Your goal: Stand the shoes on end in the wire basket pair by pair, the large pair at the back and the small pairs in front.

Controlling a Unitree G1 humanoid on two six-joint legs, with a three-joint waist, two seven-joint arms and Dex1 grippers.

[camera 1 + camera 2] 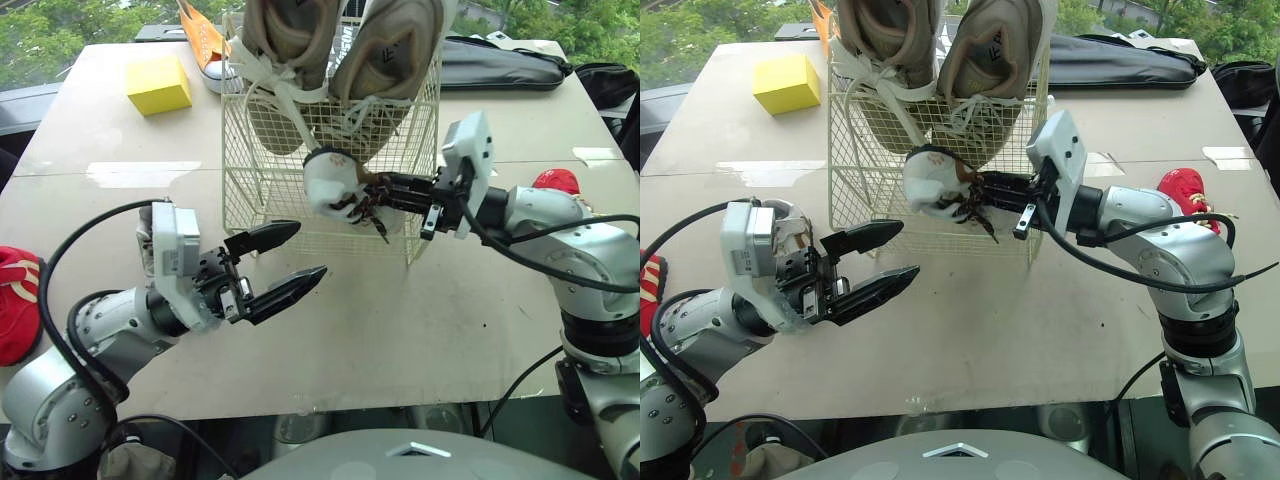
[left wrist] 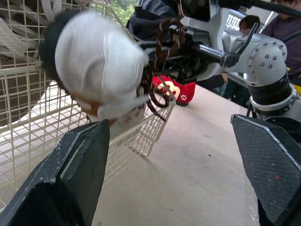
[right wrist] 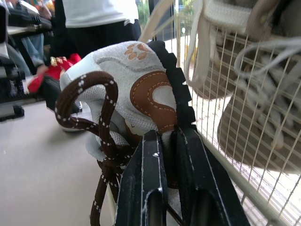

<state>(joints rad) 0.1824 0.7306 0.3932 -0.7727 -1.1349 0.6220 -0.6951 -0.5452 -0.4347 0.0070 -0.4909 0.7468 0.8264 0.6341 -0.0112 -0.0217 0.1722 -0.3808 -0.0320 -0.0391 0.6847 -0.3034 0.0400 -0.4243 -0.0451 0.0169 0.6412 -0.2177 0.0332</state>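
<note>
- Left gripper (image 1: 308,250) is closest to me. Its fingers are spread wide with nothing between them, and it hovers over the table (image 1: 420,330) just in front of the wire basket (image 1: 250,190).
- Right gripper (image 1: 365,193) is clamped tight on a small white shoe (image 1: 328,180) with brown laces. It holds the shoe in the air right at the basket's front wall — can't tell if it's inside the wire or just outside.
- Large tan pair (image 1: 345,50) stands on end at the back of the basket, laces dangling.
- Loose on the table: a red shoe (image 1: 556,181) on the robot's right, another red one (image 1: 12,300) at the left edge, and an orange-and-white shoe (image 1: 205,50) near a yellow block (image 1: 159,84).
</note>
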